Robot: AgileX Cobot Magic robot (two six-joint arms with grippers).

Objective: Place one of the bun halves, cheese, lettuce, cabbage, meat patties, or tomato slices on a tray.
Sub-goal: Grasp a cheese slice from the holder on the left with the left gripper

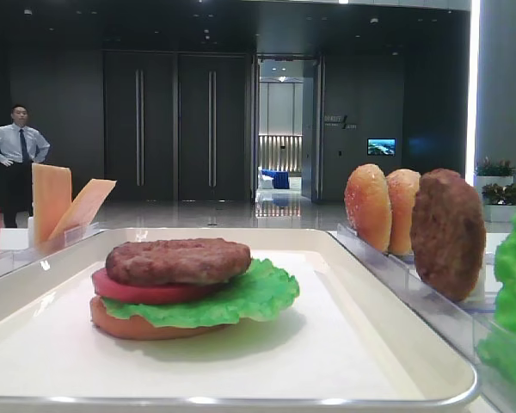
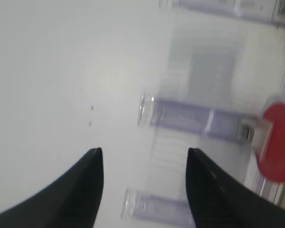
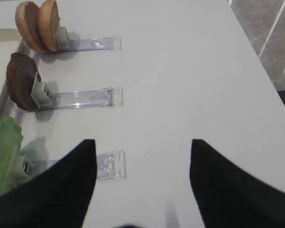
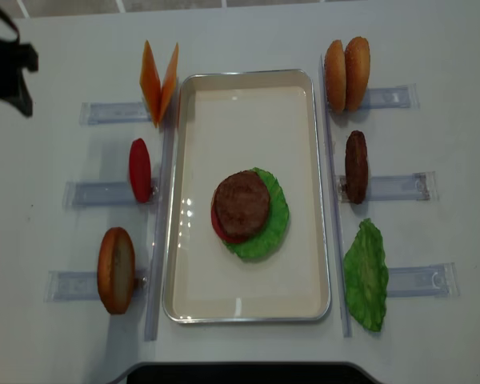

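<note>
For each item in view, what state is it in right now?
tray: holds a stack of bun, lettuce, tomato, patty
cheese: two slices upright in rack, untouched
tomato slice: upright in rack
bun halves: pair upright in rack
meat patty: upright in rack
left tool: open, empty
right tool: open, empty

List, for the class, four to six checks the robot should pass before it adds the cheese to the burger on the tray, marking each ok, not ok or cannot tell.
1. Cheese available: two slices stand in the rack left of the tray. Ok.
2. Stack ready: meat patty lies uppermost, over tomato slice, lettuce and bun half. Ok.
3. Left gripper open and empty. Ok.
4. Right gripper open and empty. Ok.
5. Left gripper lined up with the cheese: its view shows a tomato rack instead. Not ok.
</note>
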